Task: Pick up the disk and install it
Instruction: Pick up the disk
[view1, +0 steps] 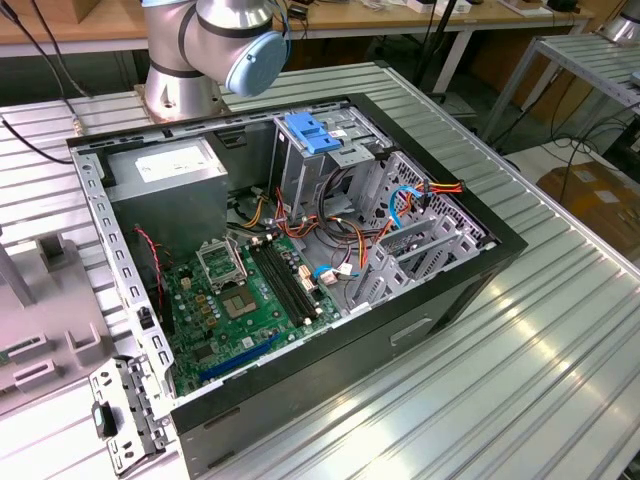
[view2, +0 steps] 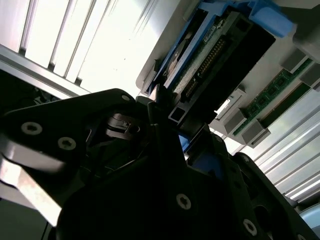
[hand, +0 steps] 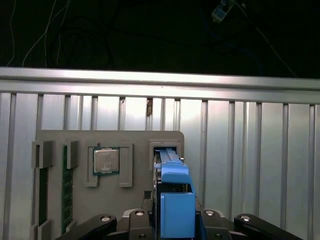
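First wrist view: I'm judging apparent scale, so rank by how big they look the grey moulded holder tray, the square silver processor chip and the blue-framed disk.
1. grey moulded holder tray
2. blue-framed disk, though it reaches nearer the camera, which inflates it
3. square silver processor chip

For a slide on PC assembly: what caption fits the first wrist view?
End effector at the blue-framed disk, which sits in a slot of the grey holder beside a processor chip.
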